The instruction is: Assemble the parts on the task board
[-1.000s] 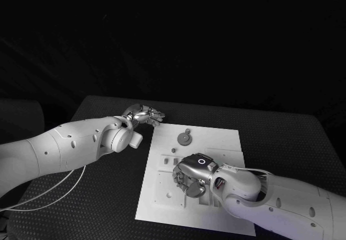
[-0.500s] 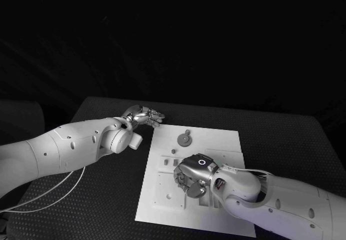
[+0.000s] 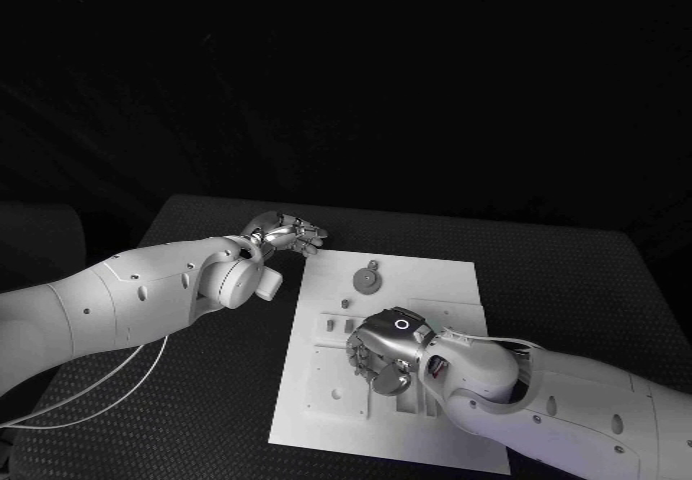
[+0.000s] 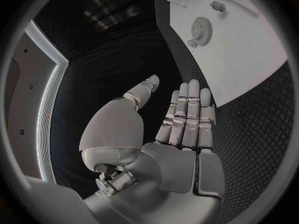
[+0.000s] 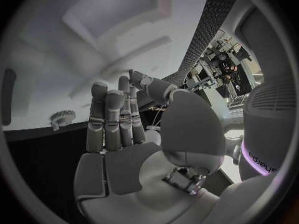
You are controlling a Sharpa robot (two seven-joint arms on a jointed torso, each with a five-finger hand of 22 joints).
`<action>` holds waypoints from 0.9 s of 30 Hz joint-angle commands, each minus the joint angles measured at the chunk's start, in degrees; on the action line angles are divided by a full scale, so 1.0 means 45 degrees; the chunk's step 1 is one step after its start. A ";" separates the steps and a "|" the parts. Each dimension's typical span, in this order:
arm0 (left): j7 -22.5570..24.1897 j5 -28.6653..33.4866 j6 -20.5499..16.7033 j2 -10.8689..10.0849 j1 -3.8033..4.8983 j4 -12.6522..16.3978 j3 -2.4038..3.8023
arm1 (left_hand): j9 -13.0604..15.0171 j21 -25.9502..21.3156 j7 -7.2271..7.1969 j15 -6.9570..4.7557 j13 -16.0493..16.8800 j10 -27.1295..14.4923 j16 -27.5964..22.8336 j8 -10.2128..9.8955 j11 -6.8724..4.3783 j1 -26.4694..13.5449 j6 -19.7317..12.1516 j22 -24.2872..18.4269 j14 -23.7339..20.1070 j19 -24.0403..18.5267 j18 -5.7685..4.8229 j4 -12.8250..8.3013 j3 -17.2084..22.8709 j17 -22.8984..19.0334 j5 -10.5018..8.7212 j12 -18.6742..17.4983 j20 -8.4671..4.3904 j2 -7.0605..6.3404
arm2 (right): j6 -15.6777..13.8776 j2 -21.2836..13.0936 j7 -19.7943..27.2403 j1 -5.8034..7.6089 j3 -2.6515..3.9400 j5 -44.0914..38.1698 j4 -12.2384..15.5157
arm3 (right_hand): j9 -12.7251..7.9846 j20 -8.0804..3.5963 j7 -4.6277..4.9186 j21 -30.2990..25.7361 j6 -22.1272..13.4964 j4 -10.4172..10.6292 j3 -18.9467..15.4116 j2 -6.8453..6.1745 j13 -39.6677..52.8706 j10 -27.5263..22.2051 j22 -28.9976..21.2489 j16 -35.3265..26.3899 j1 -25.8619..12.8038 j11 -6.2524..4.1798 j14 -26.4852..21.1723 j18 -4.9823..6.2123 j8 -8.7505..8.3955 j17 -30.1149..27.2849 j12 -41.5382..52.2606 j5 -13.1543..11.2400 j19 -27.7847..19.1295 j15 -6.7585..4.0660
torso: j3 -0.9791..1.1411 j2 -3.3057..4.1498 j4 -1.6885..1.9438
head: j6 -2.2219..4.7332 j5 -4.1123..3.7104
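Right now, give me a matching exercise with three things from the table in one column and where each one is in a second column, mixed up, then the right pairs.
Things:
1. left hand
2. right hand
3. gear-shaped part

Places:
A. lying on the far end of the task board
B. over the middle of the task board
C. over the black table, off the board's far left corner

Pairs: 1-C, 2-B, 3-A
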 commanded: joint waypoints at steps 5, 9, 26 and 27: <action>0.0086 0.0062 0.0185 0.0000 0.0012 0.0047 0.0010 | -0.0023 -0.0054 0.0020 0.0001 -0.0020 -0.0075 -0.0071 0.0070 -0.0026 -0.0088 -0.0114 0.0018 0.0075 0.0119 0.0127 0.0042 -0.0026 0.0034 -0.0036 0.0046 0.0002 0.0049 | 0.0182 0.0109 -0.0013 -0.0014 -0.0008 -0.0185 -0.0085 | 0.0016 -0.0091 0.0007 0.0054 0.0087 -0.0089 -0.0006 0.0109 0.0016 0.0091 0.0279 0.0089 -0.0033 0.0003 0.0002 0.0187 0.0045 0.0015 0.0039 0.0044 -0.0001 -0.0089 | 0.0008 0.0008 -0.0001 | -0.0027 -0.0012; 0.0080 0.0062 0.0179 -0.0012 0.0014 0.0056 0.0010 | -0.0025 -0.0059 0.0023 0.0001 -0.0021 -0.0077 -0.0079 0.0069 -0.0026 -0.0091 -0.0122 0.0020 0.0075 0.0119 0.0127 0.0045 -0.0027 0.0044 -0.0036 0.0048 0.0002 0.0049 | 0.0283 0.0214 0.0044 -0.0082 -0.0049 -0.0091 -0.0165 | 0.0017 -0.0092 0.0007 0.0058 0.0088 -0.0092 -0.0004 0.0111 0.0017 0.0093 0.0279 0.0090 -0.0038 0.0003 0.0002 0.0187 0.0044 0.0016 0.0038 0.0044 -0.0001 -0.0089 | 0.0011 0.0015 0.0008 | -0.0058 0.0002; 0.0049 0.0062 0.0213 -0.0040 0.0015 0.0106 0.0010 | -0.0028 -0.0069 0.0027 0.0002 -0.0023 -0.0085 -0.0099 0.0069 -0.0024 -0.0092 -0.0135 0.0024 0.0076 0.0120 0.0127 0.0048 -0.0029 0.0068 -0.0037 0.0052 0.0001 0.0044 | 0.0393 0.0266 0.0044 -0.0190 -0.0356 0.0170 -0.0378 | 0.0007 -0.0071 0.0031 0.0071 0.0043 -0.0119 0.0018 0.0124 0.0012 0.0031 0.0279 0.0077 -0.0097 0.0030 -0.0039 0.0187 -0.0006 0.0021 -0.0015 0.0053 -0.0061 -0.0061 | 0.0001 -0.0002 -0.0013 | -0.0144 0.0013; 0.0045 0.0062 0.0230 -0.0041 0.0015 0.0111 0.0010 | -0.0028 -0.0070 0.0027 0.0002 -0.0024 -0.0085 -0.0101 0.0069 -0.0024 -0.0093 -0.0136 0.0024 0.0076 0.0120 0.0127 0.0049 -0.0029 0.0070 -0.0038 0.0053 0.0001 0.0043 | 0.0334 0.0264 0.0048 -0.0189 -0.0357 0.0293 -0.0399 | 0.0000 -0.0060 0.0046 0.0074 0.0009 -0.0122 0.0033 0.0118 0.0005 -0.0008 0.0280 0.0060 -0.0116 0.0049 -0.0069 0.0187 -0.0033 0.0016 -0.0043 0.0053 -0.0093 -0.0043 | 0.0001 -0.0002 -0.0013 | -0.0144 0.0013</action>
